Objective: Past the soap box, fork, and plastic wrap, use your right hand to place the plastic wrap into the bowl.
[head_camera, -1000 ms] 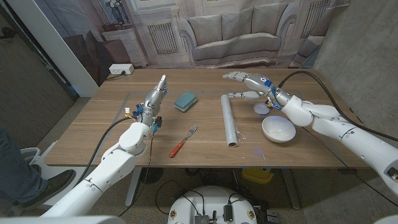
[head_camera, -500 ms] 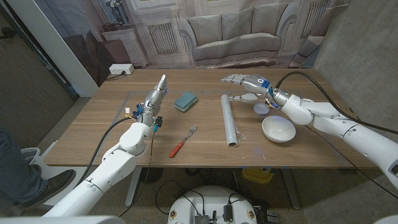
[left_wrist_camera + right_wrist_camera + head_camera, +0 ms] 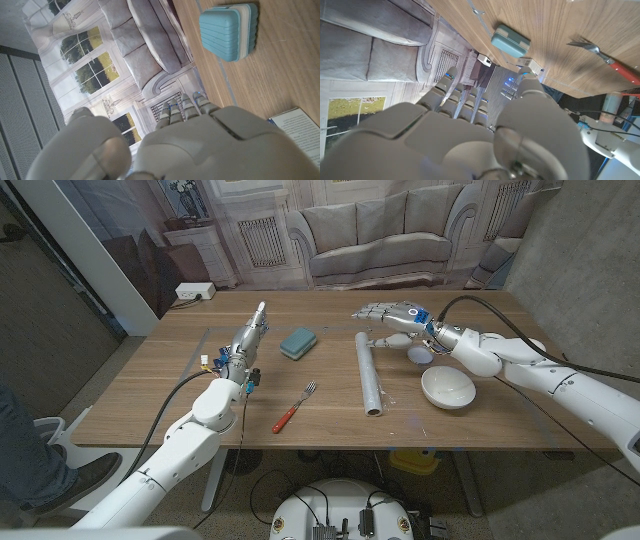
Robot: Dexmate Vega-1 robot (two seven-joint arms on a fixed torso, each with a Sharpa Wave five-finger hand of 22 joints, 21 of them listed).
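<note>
Right hand [image 3: 392,316] empty, fingers spread, hovering just over the plastic wrap's [image 3: 369,372] far end; bowl [image 3: 447,387] near its wrist.

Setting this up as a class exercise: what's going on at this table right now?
The right hand hovers open above the far end of the plastic wrap, not yet gripping it. The white bowl sits empty beside the roll. The left hand waits upright near the soap box, holding nothing. A red-handled fork lies untouched.
</note>
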